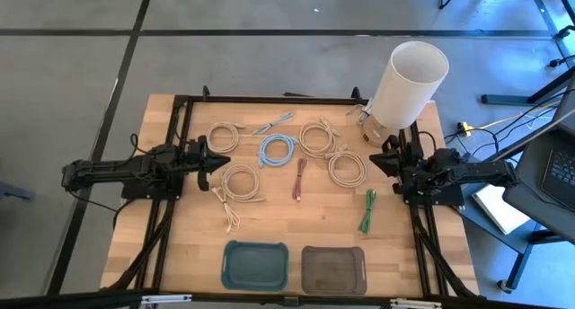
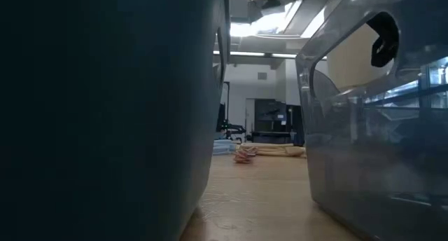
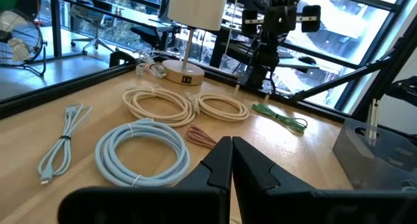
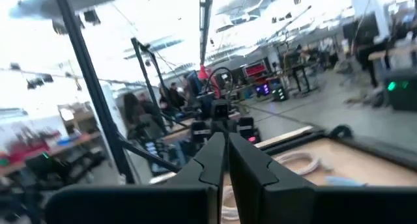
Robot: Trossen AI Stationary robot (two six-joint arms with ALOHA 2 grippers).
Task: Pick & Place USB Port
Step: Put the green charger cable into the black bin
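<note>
**Colours of the cables, bins and table**

Light wooden table [image 1: 296,228]. Cream coiled cables [image 1: 347,169], one pale blue coil [image 1: 278,150], a grey cable [image 1: 272,123], a reddish-brown cable [image 1: 300,180], a green cable [image 1: 368,211]. Teal bin [image 1: 256,265]; grey translucent bin [image 1: 333,269]. White cylinder [image 1: 409,83].

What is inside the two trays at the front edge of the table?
Seen from above, the teal tray and the grey tray both look empty. No cable lies in either; all cables remain on the wood.

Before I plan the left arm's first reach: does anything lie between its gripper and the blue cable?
Nothing visible does. The left gripper is shut at the table's left side, and only bare wood separates it from the blue cable. Beige coils lie beside that path.
</note>
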